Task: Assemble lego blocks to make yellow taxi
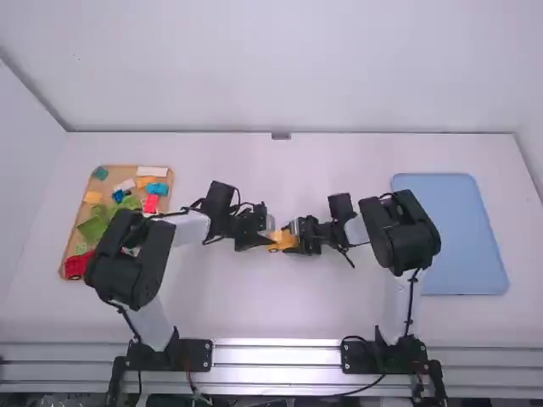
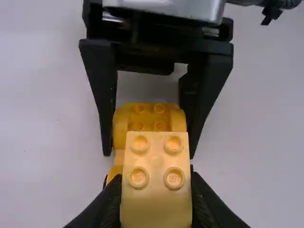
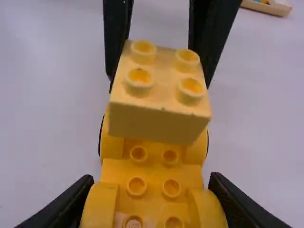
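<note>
High view: mid-table, the yellow car base [image 3: 154, 187] points left-to-right along its long axis, studs up, right end clasped by the right pincer [image 1: 293, 239]; the left pincer [image 1: 266, 238] holds a pale yellow block [image 3: 164, 71] above its left end.

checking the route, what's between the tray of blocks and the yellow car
In the high view, the left arm lies between the wooden tray and the yellow car, its end effector right at the car.
</note>
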Robot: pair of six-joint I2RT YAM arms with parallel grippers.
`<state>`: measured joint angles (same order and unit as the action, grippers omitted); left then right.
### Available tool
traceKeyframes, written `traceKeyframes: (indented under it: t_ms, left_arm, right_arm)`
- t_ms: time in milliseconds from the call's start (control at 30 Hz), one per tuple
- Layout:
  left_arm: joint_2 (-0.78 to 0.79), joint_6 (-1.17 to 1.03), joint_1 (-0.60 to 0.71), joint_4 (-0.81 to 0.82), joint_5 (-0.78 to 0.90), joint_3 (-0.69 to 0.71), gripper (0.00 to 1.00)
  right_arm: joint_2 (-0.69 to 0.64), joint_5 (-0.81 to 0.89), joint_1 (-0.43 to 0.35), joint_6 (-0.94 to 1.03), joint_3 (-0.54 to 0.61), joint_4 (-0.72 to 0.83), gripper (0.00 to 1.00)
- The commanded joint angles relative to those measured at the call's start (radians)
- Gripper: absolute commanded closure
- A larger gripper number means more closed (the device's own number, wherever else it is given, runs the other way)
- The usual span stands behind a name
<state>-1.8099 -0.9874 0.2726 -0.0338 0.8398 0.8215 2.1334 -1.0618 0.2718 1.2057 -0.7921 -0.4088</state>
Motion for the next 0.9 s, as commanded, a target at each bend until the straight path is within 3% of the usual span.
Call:
traceKeyframes:
  t_ms: [0, 233, 867]
  left_arm:
    - [0.011, 0.004, 0.002, 0.007, 0.003, -0.011, 0.83]
    - [0.011, 0.004, 0.016, 0.017, -0.061, -0.011, 0.89]
    - [0.011, 0.004, 0.034, 0.017, -0.105, -0.013, 0.91]
  right_arm:
    - [0.020, 0.013, -0.003, -0.005, -0.014, 0.002, 0.49]
    - [0.020, 0.015, 0.011, -0.005, -0.014, 0.002, 0.49]
    - [0.020, 0.014, 0.010, -0.071, -0.014, -0.025, 0.47]
